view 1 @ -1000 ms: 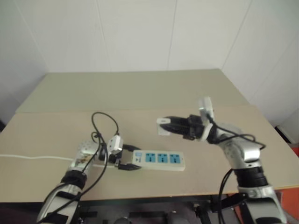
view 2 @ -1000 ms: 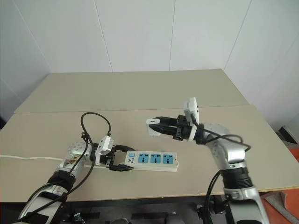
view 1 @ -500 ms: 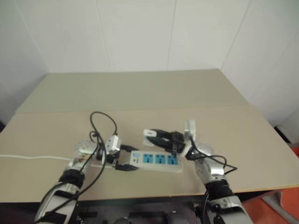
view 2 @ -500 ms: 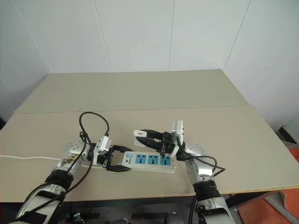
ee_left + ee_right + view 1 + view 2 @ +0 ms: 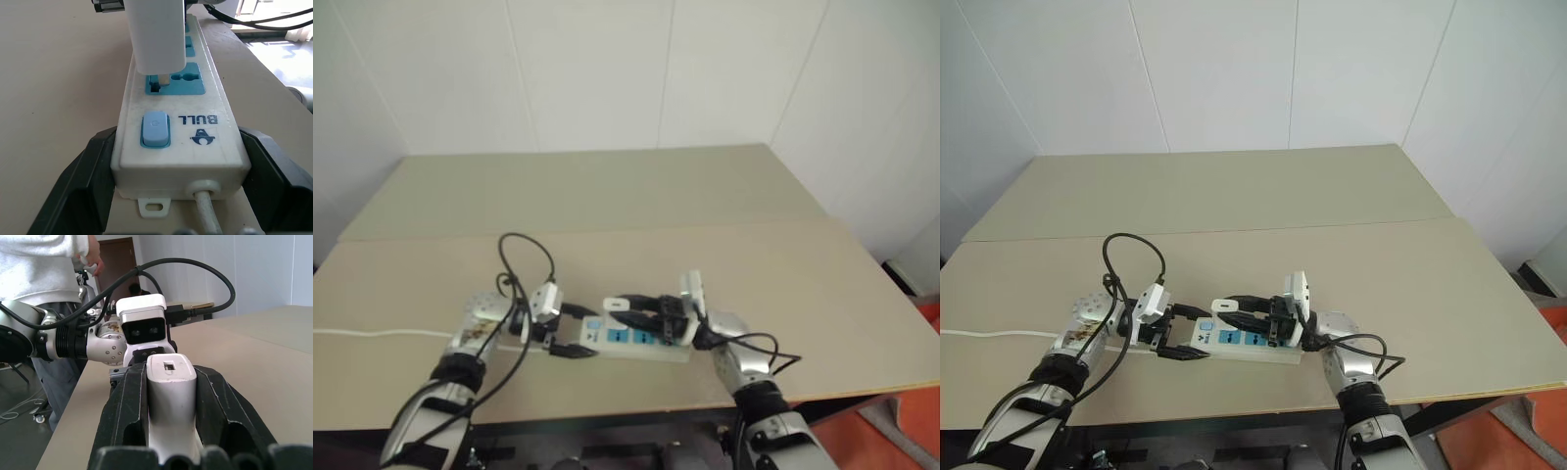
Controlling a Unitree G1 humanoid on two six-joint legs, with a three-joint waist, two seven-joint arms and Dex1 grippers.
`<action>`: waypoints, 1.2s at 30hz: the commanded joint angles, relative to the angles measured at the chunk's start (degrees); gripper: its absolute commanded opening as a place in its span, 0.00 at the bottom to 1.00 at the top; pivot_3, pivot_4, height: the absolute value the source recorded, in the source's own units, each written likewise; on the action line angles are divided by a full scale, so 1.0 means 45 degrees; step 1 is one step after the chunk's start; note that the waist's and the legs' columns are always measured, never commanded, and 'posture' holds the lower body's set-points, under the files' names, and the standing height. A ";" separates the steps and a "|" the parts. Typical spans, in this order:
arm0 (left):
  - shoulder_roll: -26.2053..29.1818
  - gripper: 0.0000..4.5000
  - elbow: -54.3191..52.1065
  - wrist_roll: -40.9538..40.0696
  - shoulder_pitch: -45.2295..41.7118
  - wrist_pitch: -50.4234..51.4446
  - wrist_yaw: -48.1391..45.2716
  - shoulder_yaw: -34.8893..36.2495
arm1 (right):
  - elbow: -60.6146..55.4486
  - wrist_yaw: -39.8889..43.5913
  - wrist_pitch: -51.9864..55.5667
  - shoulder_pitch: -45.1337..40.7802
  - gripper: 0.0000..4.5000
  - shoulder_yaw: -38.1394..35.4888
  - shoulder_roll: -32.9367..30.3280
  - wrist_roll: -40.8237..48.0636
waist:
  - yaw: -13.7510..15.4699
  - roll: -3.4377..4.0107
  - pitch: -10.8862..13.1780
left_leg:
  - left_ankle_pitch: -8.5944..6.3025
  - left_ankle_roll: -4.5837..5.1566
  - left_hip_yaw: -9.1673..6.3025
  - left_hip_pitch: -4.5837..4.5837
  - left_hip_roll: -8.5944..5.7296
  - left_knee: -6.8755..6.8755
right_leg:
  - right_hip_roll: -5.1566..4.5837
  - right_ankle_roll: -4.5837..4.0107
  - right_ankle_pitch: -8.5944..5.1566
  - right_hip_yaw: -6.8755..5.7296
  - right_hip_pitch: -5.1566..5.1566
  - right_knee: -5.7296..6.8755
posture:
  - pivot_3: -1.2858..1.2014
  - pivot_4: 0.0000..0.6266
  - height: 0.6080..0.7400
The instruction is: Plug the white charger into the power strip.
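Note:
The power strip [image 5: 195,132] lies on the beige table, a long white bar with blue sockets and a blue switch [image 5: 155,128]. My left gripper [image 5: 590,333] clamps its switch end, one black finger [image 5: 80,171] against each side. The white charger [image 5: 156,34] stands upright over the socket nearest the switch, its prongs at the slots. My right gripper [image 5: 628,306] is shut on it from the right, and the charger [image 5: 171,382] sits between those fingers in the right wrist view.
The strip's thin white cord [image 5: 372,333] runs left across the table [image 5: 803,284]. A black cable [image 5: 524,264] loops above my left wrist. The table's front edge is close below the strip. A person [image 5: 44,264] stands beyond the left arm.
My right gripper has come down and to the left with the charger, from above the table to the strip's first socket. The left gripper and the strip have stayed put.

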 commanded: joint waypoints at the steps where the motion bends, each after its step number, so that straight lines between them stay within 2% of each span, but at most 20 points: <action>1: 0.0371 0.72 0.0241 0.0601 0.0054 0.0034 -0.0117 -0.0141 | 0.0186 0.0121 -0.0678 -0.0216 0.25 -0.0267 -0.0001 -0.0037 | -0.0001 0.0000 0.0000 | 0.0000 0.0000 0.0000 0.0000 0.0000 0.0000 | 0.0000 0.0000 0.0000 0.0000 0.0000 0.0000 | 0.52 0.24 1.00; 36: 0.0192 0.72 0.0233 0.0777 0.0167 -0.0207 0.0196 -0.0300 | 0.0973 0.0334 -0.1399 -0.0053 0.25 -0.0070 -0.0195 -0.0500 | 0.0005 -0.0001 -0.0001 | -0.0001 0.0000 0.0000 0.0061 0.0000 -0.0003 | -0.0001 0.0000 -0.0002 0.0002 0.0065 -0.0003 | 0.52 0.24 1.00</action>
